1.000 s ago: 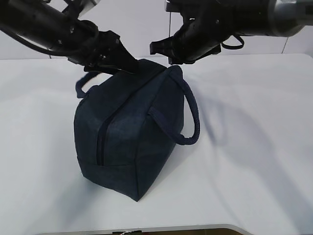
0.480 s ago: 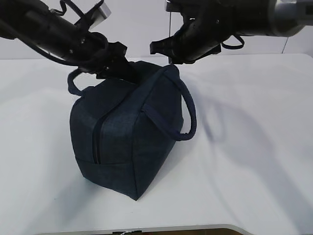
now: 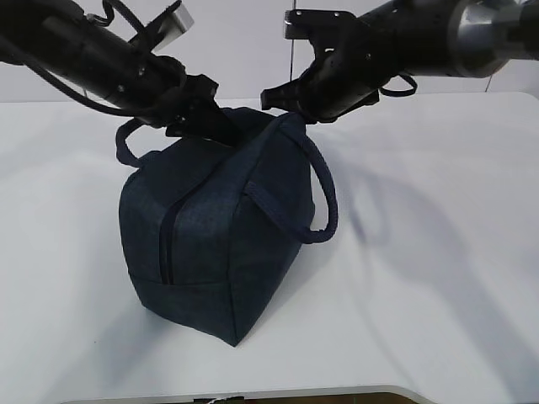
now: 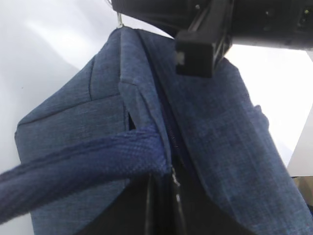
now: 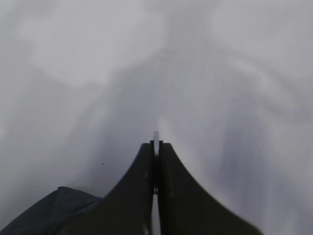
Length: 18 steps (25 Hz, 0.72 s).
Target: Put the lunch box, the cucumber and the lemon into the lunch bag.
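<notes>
The dark navy lunch bag [image 3: 219, 236] stands on the white table with its zipper [image 3: 173, 227] closed. My left gripper [image 3: 210, 118] is at the bag's top left, and in the left wrist view [image 4: 161, 196] it is shut on the bag's fabric beside the zipper seam, under a handle [image 4: 83, 161]. My right gripper [image 3: 290, 105] is at the far top end of the bag. In the right wrist view [image 5: 155, 147] it is shut on a thin pale metal piece, the zipper pull [image 4: 119, 19]. The lunch box, the cucumber and the lemon are out of view.
One loop handle [image 3: 324, 194] hangs down the bag's right side and the other [image 3: 126, 143] sticks out at the left. The white table [image 3: 438, 252] reaches to a front edge [image 3: 253, 394]. A pale wall stands behind.
The bag's top has shifted a little to the left and the bag stands more upright. My left arm has moved down a little. My right gripper has stayed at the bag's far end.
</notes>
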Available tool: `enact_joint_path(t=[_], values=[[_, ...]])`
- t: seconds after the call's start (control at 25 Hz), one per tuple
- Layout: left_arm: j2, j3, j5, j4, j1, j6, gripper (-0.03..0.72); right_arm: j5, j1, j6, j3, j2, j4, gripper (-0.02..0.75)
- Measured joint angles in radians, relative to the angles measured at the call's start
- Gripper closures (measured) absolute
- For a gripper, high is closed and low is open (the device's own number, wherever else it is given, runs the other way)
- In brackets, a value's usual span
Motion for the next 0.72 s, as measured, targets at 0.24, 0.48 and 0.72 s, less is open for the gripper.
enact_joint_path(t=[0.24, 0.48, 0.72], values=[[-0.001, 0.0, 0.002, 0.004, 0.0, 0.0, 0.701, -0.002, -0.008, 0.0, 0.0, 0.009, 0.017, 0.733], [-0.001, 0.0, 0.002, 0.005, 0.0, 0.0, 0.7, -0.002, -0.008, 0.0, 0.0, 0.009, 0.019, 0.733], [-0.002, 0.0, 0.006, 0.005, 0.0, 0.0, 0.684, 0.0, -0.009, -0.012, 0.0, 0.009, 0.012, 0.667]])
